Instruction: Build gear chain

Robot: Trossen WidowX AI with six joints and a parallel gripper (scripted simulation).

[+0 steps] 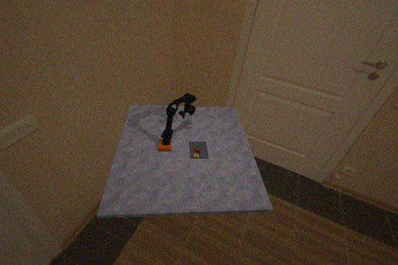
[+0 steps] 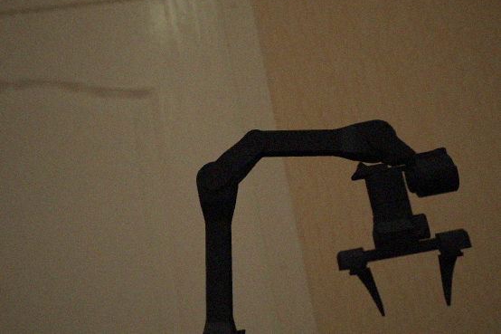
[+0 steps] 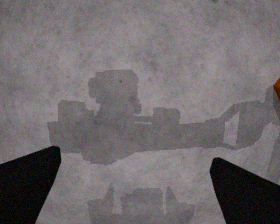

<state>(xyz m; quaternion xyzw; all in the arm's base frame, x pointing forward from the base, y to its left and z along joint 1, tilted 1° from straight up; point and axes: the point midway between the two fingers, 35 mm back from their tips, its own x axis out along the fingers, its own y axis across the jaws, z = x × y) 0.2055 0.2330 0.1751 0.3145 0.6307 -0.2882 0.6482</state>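
The grey board lies on the table in front of the arm in the top view. The red gear is on it, with a small dark shape close at its right that is too small to make out. The yellow gear is on the board just below the red one in that view. My gripper is open and empty, high above the table and away from the board. Pegs and loose gears cannot be made out in these frames.
The orange arm base stands on the table left of the board; its edge also shows at the right of the wrist view. The arm's shadow falls across the table top under the gripper. A wall and a door are behind.
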